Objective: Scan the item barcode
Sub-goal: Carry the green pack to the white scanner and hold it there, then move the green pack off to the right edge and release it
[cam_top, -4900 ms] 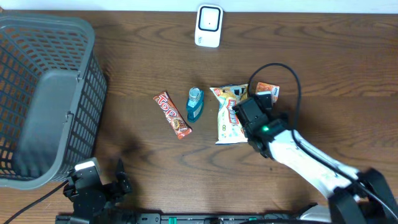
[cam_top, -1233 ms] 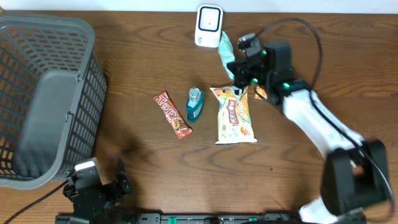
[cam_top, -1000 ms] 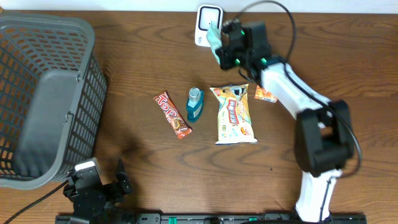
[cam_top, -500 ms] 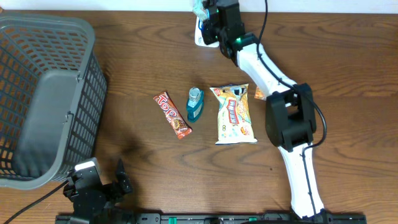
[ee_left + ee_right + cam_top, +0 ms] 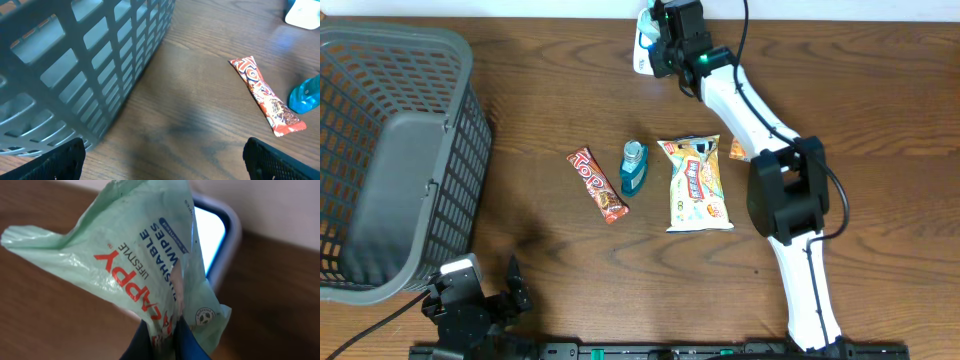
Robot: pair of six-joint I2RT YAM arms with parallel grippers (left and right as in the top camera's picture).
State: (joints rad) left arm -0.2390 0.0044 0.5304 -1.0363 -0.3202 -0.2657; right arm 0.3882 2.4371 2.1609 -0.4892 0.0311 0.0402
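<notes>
The right gripper is pinching a wipes packet in front of the scanner; the left gripper is sitting wide open beside the basket.

Overhead top-down, wrists close; scanner shared

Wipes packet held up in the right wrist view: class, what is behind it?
Behind the wipes packet stands the white scanner, its lit screen partly showing. The packet covers the rest of the scanner, and the wooden table lies beyond.
</notes>
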